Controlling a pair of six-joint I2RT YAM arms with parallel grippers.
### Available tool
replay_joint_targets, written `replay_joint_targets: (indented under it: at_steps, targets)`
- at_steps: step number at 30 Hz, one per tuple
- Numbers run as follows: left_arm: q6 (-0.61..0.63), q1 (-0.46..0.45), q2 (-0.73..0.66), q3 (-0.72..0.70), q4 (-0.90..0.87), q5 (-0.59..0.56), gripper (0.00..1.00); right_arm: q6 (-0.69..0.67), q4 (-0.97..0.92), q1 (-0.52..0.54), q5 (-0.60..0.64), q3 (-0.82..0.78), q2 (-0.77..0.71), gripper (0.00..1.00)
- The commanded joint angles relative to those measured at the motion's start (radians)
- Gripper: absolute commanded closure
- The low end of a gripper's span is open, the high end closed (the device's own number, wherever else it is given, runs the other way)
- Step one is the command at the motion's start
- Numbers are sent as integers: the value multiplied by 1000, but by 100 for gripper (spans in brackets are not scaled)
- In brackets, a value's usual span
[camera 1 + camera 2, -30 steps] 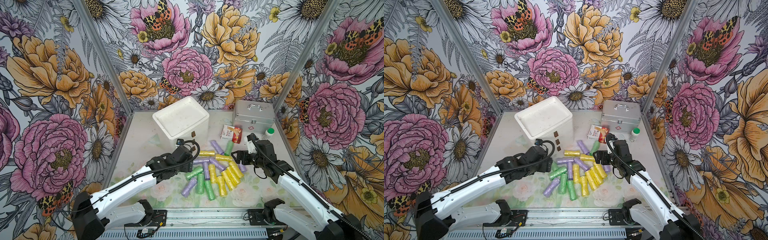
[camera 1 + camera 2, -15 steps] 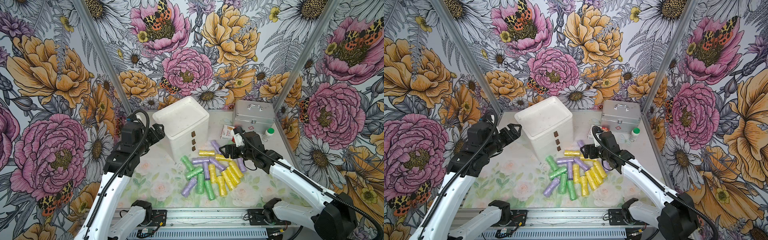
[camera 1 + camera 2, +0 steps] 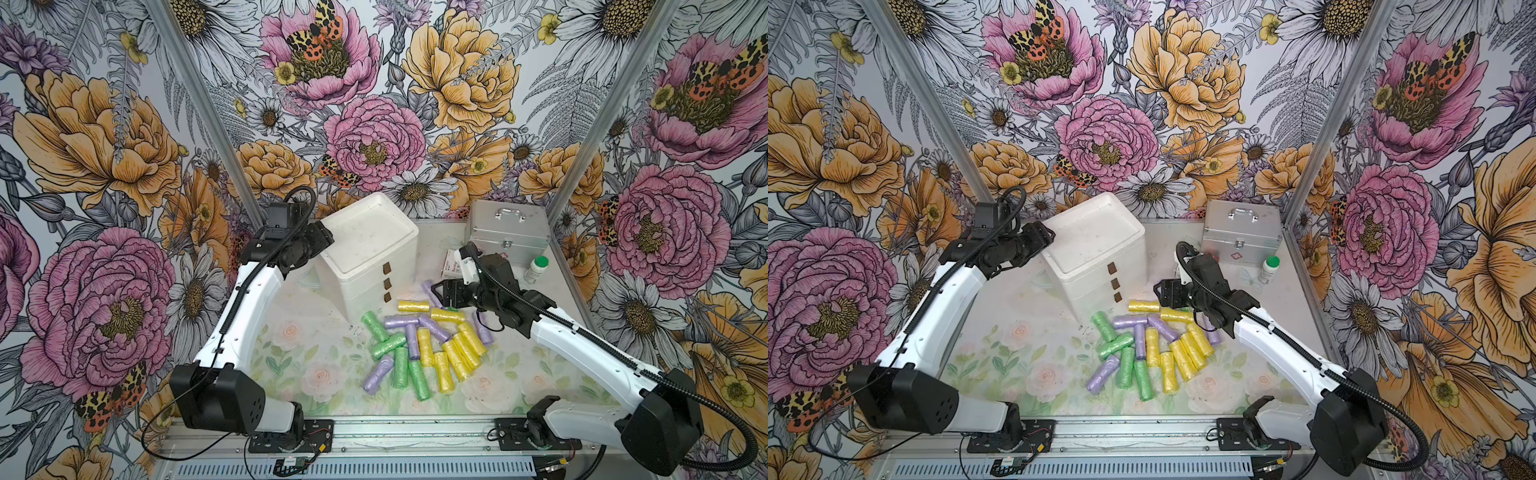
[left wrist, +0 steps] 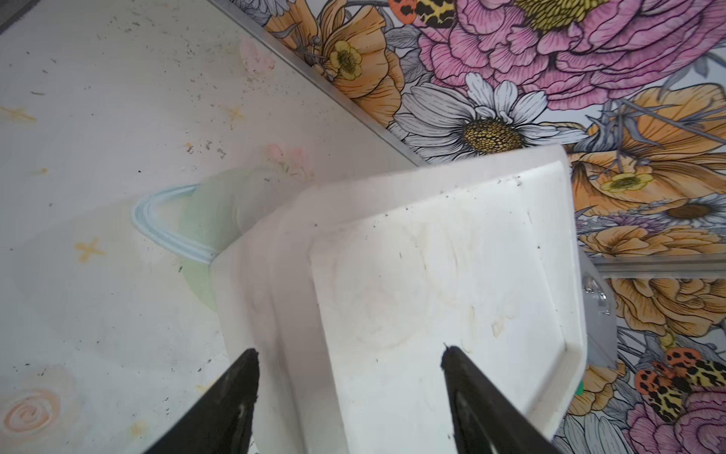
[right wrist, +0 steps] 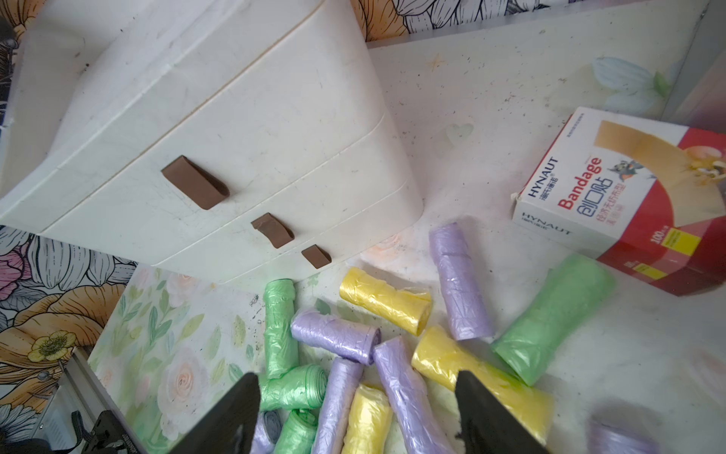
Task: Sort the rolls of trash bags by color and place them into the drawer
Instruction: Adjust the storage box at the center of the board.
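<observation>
Peeking from under right end effector [image 3: 441,293], green roll [image 3: 453,308]

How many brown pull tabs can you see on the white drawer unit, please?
3, in a column down the front of the white drawer unit: the top tab, the middle tab below it, and the bottom tab. None seems hidden.
</observation>
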Motion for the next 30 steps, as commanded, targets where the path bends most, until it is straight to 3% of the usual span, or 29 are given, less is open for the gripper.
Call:
replay_joint_targets:
  at_steps: [1,10,14,20,22,30]
  targets:
    - [42,-14,6,66,-57,-90,27,17,13,11,23,24,7,21]
    - [78,-73,84,129,-107,-252,43,31,34,44,15,22,31,33]
    - [77,-86,112,137,-120,-267,53,40,37,63,21,17,27,36]
    - [73,-100,156,159,-149,-281,55,49,50,81,39,-9,17,36]
    - [77,-108,164,159,-149,-335,56,52,54,86,38,-11,17,36]
    - [75,-109,208,169,-161,-353,92,72,86,113,17,-4,27,38]
